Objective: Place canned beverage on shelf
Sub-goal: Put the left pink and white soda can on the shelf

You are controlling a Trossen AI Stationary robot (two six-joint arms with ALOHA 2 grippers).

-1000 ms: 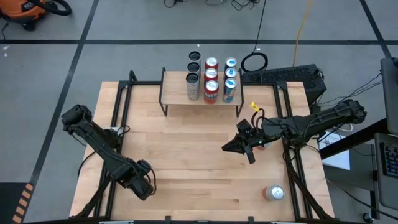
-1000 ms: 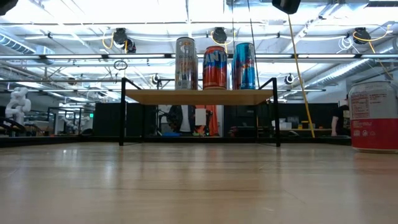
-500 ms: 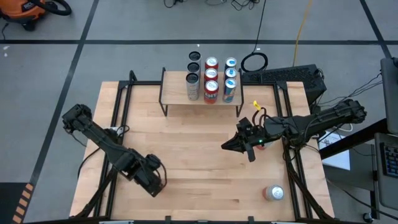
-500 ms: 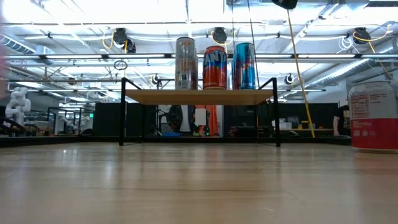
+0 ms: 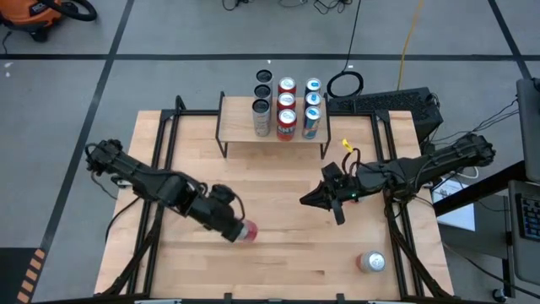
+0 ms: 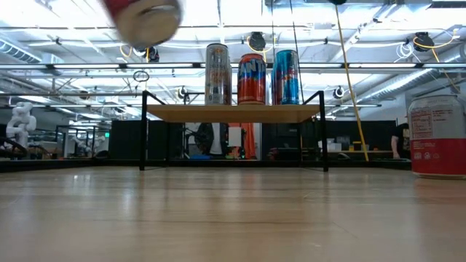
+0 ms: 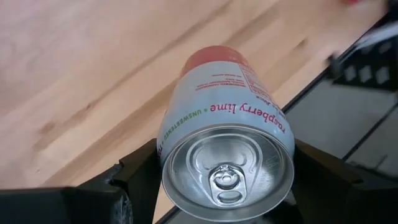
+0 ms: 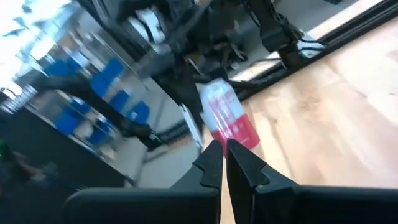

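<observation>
My left gripper [image 5: 237, 230] hangs over the near middle of the table, shut on a white-and-pink canned beverage [image 5: 247, 231] marked "raspberry lime" [image 7: 227, 118]. In the low view this can [image 6: 142, 16] shows high above the tabletop. The shelf [image 5: 240, 127] stands at the table's far edge with several cans [image 5: 287, 110] upright on its board [image 6: 233, 113]. My right gripper [image 5: 310, 199] hovers shut and empty right of centre. Its wrist view [image 8: 225, 152] looks at the held can [image 8: 227, 121]. My left gripper pinches the can between its two fingers [image 7: 138, 177], one on each side of the wall near the pull-tab end [image 7: 171, 146]. The fingers slant down from the table's left and lie along the can. The can is lifted clear and tilted, its pink bottom end lowest.
Another can [image 5: 371, 263] stands upright on the table near the right near corner and looms at the right of the low view [image 6: 437, 135]. Black frame rails [image 5: 164, 139] run along both table sides. Bare wood lies between the shelf and the grippers.
My left gripper has risen and swung from the near left part of the table toward its middle, tipping less steeply downward. It carries the can, which now shows past its fingers from above and has come into the top of the low view.
</observation>
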